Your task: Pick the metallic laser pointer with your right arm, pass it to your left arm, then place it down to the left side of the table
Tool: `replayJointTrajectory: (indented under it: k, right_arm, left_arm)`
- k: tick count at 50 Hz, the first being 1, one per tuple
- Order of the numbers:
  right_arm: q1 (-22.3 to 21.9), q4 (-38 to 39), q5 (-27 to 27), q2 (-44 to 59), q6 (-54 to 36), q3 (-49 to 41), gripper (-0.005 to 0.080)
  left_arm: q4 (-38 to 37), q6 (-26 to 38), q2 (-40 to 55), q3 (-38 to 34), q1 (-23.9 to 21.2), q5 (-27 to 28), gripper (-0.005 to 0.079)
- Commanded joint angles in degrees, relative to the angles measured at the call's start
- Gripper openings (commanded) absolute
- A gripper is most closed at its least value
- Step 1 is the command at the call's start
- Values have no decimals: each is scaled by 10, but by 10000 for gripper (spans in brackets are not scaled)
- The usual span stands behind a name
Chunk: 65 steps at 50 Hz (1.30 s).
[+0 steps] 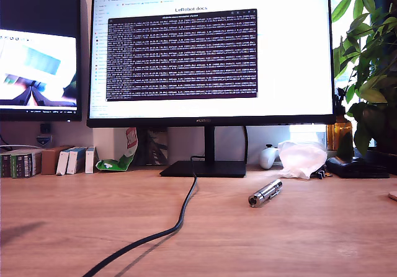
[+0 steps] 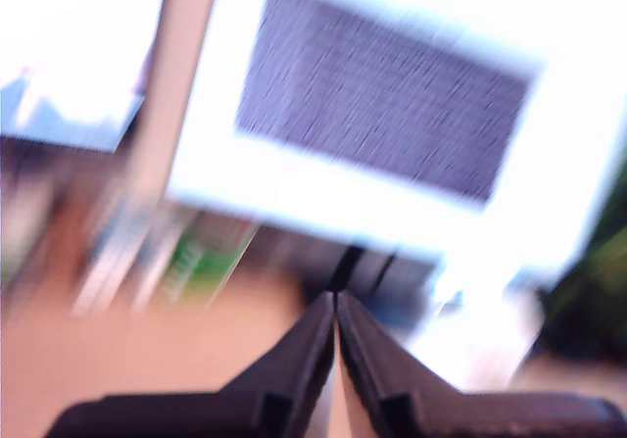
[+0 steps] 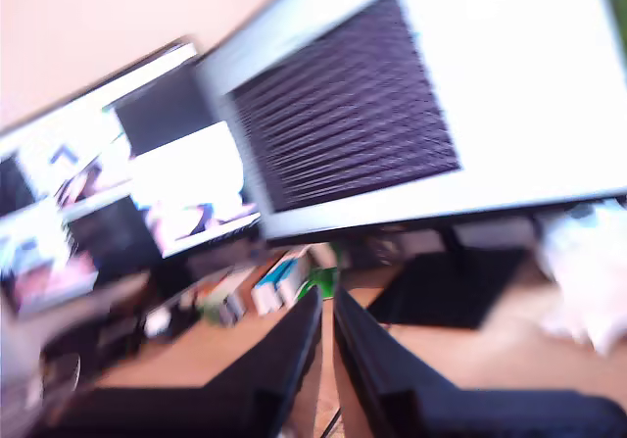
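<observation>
The metallic laser pointer (image 1: 265, 193) lies flat on the wooden table (image 1: 310, 240), toward the exterior view's right, its dark lens end facing the camera. No arm shows in the exterior view. The first wrist view is blurred. It shows my first gripper (image 2: 336, 299) shut, tips touching, nothing between them, raised and facing the monitor (image 2: 392, 134). In the blurred second wrist view, my second gripper (image 3: 327, 296) is shut with a thin slit between its fingers. It is empty and faces the monitor (image 3: 411, 105). Neither wrist view shows the pointer.
A thick black cable (image 1: 180, 218) runs from the monitor stand (image 1: 208, 167) toward the front edge. Crumpled white plastic (image 1: 302, 158) and a plant (image 1: 372, 72) stand at the exterior view's back right. Small boxes (image 1: 74, 160) line the back left under a second screen (image 1: 38, 48).
</observation>
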Motion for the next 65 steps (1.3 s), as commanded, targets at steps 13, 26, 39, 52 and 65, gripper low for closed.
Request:
replayJointTrajectory:
  k: [13,26,39,52,65]
  right_arm:
    - [0,-50,-64,188,-270,132,-11]
    - [-1,-109,-70,409,-500,265,-11]
    - [6,-171,-67,622,-734,409,-11]
    - [49,-259,-18,768,-882,556,-11]
    - [125,-282,97,837,-1061,596,-11]
  left_arm:
    - [-44,180,217,135,-1,116,-23]
    - [-172,358,413,271,-1,167,-24]
    - [-268,479,564,363,-1,171,-24]
    - [-271,518,622,380,-1,171,-23]
    - [-253,518,624,380,-1,171,-23]
